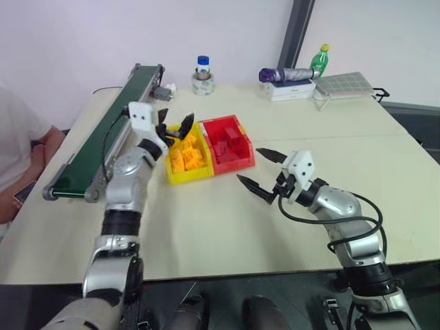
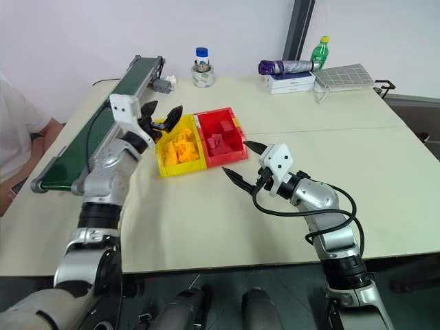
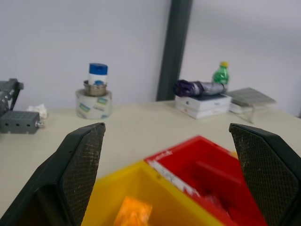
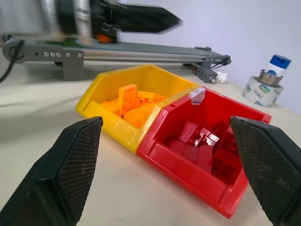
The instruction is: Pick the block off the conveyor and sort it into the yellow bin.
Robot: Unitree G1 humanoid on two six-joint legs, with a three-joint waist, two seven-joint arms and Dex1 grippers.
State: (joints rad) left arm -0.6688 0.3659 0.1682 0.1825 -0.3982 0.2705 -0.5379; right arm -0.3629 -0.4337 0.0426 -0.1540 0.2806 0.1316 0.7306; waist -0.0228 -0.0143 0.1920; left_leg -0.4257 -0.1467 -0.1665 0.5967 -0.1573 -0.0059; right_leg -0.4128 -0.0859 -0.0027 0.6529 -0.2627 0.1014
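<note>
Now the left gripper point(image 1: 174, 124) hangs open and empty over the yellow bin point(image 1: 180, 176), yellow-orange blocks point(image 1: 185, 158) below; right gripper point(image 1: 263, 172) open nearby.

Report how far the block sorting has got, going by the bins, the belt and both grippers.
Done, apparently: yellow-orange plastic bricks lie in the small bright yellow plastic bin, and the long dark green conveyor belt carries no brick. In hand: nothing; the left gripper hangs open over the yellow bin, seemingly just after a drop. The right gripper waits open near the joined red bin. Left: pull the left arm back.
</note>
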